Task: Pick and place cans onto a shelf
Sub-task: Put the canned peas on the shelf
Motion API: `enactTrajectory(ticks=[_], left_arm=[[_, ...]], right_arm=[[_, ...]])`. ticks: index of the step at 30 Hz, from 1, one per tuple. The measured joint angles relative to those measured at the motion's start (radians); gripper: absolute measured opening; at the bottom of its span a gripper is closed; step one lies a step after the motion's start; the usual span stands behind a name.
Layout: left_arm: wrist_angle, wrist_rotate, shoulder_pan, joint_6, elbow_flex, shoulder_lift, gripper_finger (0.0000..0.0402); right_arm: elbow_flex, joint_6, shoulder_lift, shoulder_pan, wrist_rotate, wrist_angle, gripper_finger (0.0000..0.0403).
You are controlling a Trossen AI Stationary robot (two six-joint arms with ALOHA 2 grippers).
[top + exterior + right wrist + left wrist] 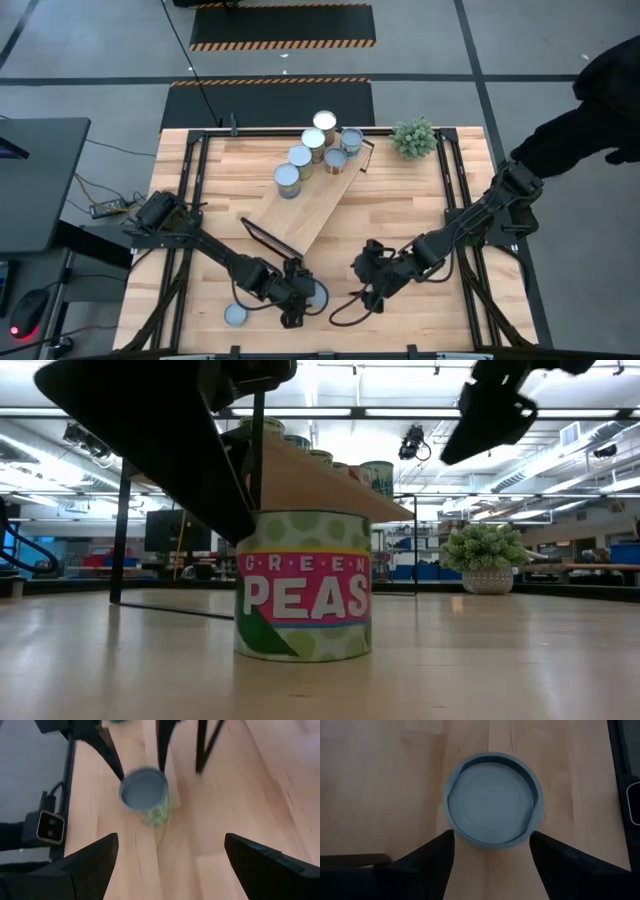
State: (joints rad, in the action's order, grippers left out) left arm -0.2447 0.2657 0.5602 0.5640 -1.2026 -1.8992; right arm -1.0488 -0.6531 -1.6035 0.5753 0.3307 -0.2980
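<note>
A can [492, 800] with a green pea label [303, 598] stands upright on the table near its front edge. My left gripper [492, 834] is open and comes at it slanting down from the left. Its fingertips flank the near part of the can's rim. My right gripper [171, 840] hangs open above the table to the can's right [358, 283], pointing toward it and holding nothing. The light-wood shelf [310, 215] stands diagonally across the middle of the table on black legs, with several cans [300, 158] on its far end. Another can [236, 315] stands by the front edge. My left gripper's fingertips [449, 837] stand right beside the can's rim [454, 827] on its near side, one on either side. I cannot tell whether they touch it. The can rests upright on the table.
A small potted plant [414, 138] stands at the far right of the table. A person in dark clothing [590, 110] is beyond the table's right edge. Bare tabletop lies between the shelf and the right arm [470, 225].
</note>
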Motion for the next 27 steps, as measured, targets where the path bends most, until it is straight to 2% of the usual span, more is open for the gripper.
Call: enactTrajectory(ticks=[5,15,20,27], left_arm=[[-0.001,0.000,0.000,0.000,0.000,0.000,0.0263],[0.000,-0.001,0.000,0.003,0.000,0.000,0.0263],[0.000,0.000,0.000,0.002,0.000,0.000,0.0263],[0.002,0.000,0.000,0.008,0.000,0.000,0.0263]], right_arm=[[0.110,0.126,-0.033,0.000,0.015,0.262,0.0372],[0.118,0.186,-0.241,-0.001,0.022,0.536,0.0372],[0.070,0.183,-0.328,-0.001,0.077,0.567,0.0372],[0.014,0.174,-0.426,-0.001,0.087,0.575,0.0372]])
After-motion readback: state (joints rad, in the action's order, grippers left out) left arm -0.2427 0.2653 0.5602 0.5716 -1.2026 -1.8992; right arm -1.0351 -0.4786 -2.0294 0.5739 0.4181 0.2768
